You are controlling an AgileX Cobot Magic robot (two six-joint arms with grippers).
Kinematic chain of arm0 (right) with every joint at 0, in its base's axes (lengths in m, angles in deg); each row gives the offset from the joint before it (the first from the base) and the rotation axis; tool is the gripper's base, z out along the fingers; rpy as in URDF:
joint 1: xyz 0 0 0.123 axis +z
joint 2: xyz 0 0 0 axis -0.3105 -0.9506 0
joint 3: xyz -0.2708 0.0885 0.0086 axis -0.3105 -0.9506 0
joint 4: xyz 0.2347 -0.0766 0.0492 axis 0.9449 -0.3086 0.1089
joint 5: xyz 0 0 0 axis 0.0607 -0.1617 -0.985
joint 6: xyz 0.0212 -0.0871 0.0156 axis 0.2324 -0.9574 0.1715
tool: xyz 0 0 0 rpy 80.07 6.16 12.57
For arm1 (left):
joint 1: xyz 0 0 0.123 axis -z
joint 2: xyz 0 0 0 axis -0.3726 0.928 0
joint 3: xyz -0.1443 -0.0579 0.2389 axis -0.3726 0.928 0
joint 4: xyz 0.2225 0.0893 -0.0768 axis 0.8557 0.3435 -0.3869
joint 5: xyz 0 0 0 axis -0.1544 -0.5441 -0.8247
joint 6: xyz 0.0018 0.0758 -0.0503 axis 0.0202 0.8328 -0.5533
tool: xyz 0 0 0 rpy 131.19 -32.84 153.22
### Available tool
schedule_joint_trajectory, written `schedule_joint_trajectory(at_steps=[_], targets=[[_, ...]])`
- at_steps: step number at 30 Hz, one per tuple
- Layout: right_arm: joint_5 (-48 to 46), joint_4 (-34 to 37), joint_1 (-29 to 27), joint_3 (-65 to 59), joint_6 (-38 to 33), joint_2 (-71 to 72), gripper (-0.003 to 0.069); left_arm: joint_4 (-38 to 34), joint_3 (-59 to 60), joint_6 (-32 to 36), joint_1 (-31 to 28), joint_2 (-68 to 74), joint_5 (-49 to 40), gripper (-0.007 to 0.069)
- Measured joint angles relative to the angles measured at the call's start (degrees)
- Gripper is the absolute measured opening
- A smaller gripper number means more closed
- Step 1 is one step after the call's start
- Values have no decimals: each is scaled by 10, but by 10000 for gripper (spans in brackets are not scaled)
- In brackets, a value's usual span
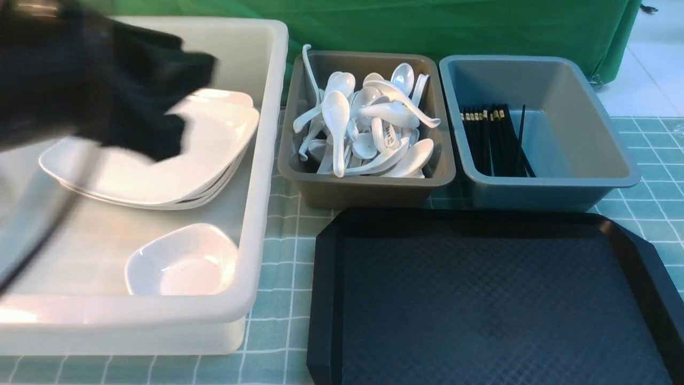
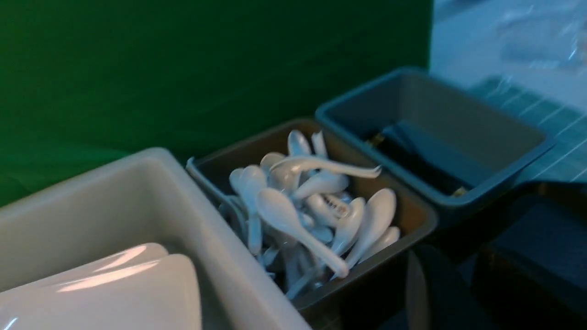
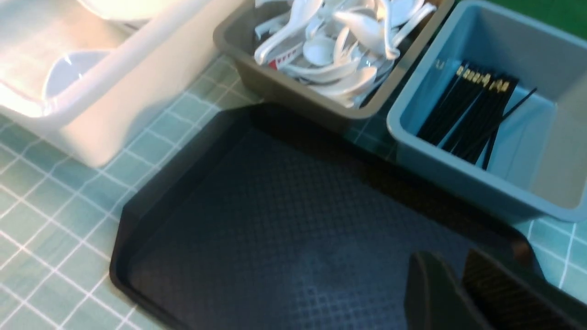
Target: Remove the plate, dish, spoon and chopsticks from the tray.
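Over checked cloth [image 1: 278, 267], the left gripper [image 1: 193, 104] and right gripper [image 3: 451, 263] are hovering, jaws narrowly parted, the left over the white bin, the right near the tray [image 1: 491, 299].

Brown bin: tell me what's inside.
White spoons lie heaped in the brown bin. They cover most of its floor, so anything beneath them can't be seen.

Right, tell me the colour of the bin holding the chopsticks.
The chopstick bin is blue-grey; it shows best in the right wrist view.
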Motion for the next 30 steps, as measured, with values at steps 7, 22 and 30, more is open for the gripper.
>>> schedule_joint_trajectory(at_steps=[7,22,30], targets=[[-16,0,0,0,15,0,143,-112,184,57,1,-232,62,10],[-14,0,0,0,74,0,20,-138,319,66,1,-408,100,11],[-7,0,0,0,75,0,32,-136,319,66,1,-408,100,11]])
